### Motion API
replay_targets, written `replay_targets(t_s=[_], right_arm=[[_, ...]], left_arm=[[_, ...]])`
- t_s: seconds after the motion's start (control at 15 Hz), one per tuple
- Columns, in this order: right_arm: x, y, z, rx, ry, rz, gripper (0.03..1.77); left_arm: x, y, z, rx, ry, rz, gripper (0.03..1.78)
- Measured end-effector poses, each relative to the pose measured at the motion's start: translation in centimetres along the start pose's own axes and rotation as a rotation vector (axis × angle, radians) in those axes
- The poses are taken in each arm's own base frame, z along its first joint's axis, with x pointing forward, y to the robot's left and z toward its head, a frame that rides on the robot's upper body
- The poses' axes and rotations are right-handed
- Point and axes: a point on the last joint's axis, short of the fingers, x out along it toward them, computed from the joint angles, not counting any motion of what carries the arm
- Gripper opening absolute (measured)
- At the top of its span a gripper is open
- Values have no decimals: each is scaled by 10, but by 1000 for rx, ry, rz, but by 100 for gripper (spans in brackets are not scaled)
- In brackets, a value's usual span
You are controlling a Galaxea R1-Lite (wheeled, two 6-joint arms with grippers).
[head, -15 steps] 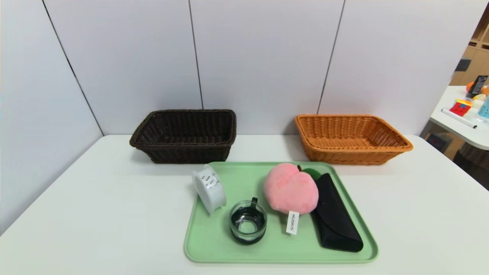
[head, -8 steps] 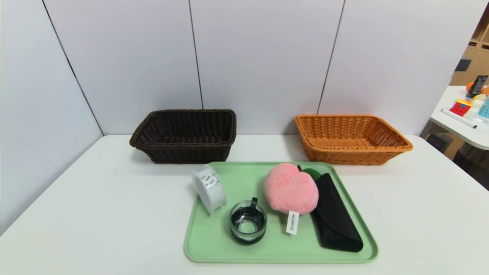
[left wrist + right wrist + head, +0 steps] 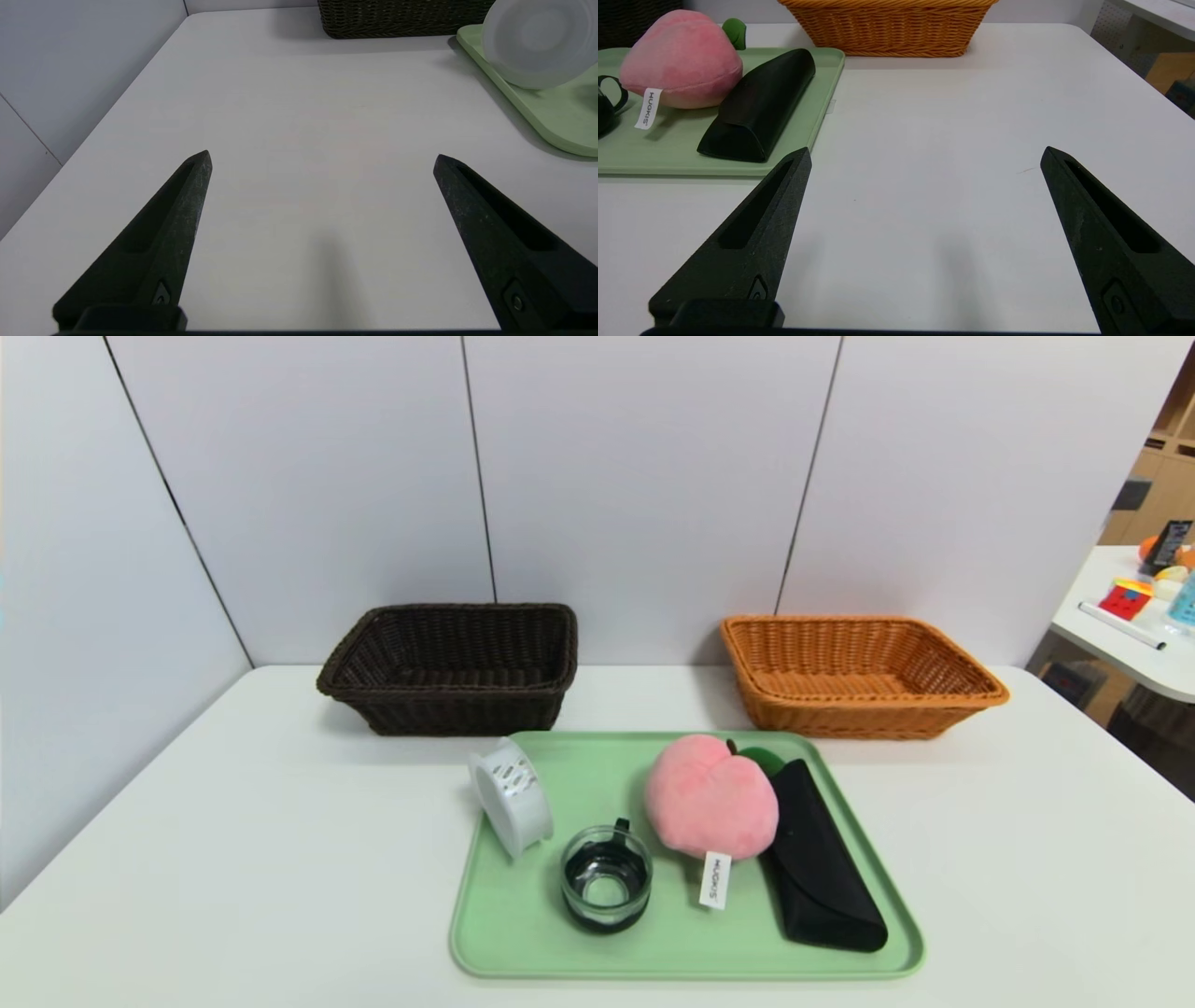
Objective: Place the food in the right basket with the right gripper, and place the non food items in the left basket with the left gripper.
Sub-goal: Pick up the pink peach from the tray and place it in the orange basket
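- The peach (image 3: 681, 70) sits on the green tray (image 3: 794, 140), ahead of my right gripper (image 3: 924, 156), touching the black case (image 3: 759, 105); unmoved over the last second.
- Spool (image 3: 539, 42) and glass cup (image 3: 605, 889) likewise unmoved; both baskets (image 3: 854, 677) hold nothing.
- Both grippers, left (image 3: 322, 158) included, hover spread wide, holding nothing. I judge sorting not begun.

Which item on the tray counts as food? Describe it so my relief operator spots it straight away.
Start at the green tray in front of the two wicker baskets. On its right half, between the glass cup and the long black case, sits the plush peach. It is the only pink, soft thing there, with a green leaf and a white tag.
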Motion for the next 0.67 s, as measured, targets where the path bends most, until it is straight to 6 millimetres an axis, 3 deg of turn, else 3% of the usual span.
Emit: replay_targets(t_s=[0.2,0.4,0.67], right_arm=[[1,0,1,-19,19,5,170],[1,1,10,-58,20,38,170],[-2,1,76,-46,-17,95,170]], left_arm=[[-2,0,4,13,-5,-1,169],[-11,1,29,29,-18,-2,169],[-10,1,82,47,14,-19,169]])
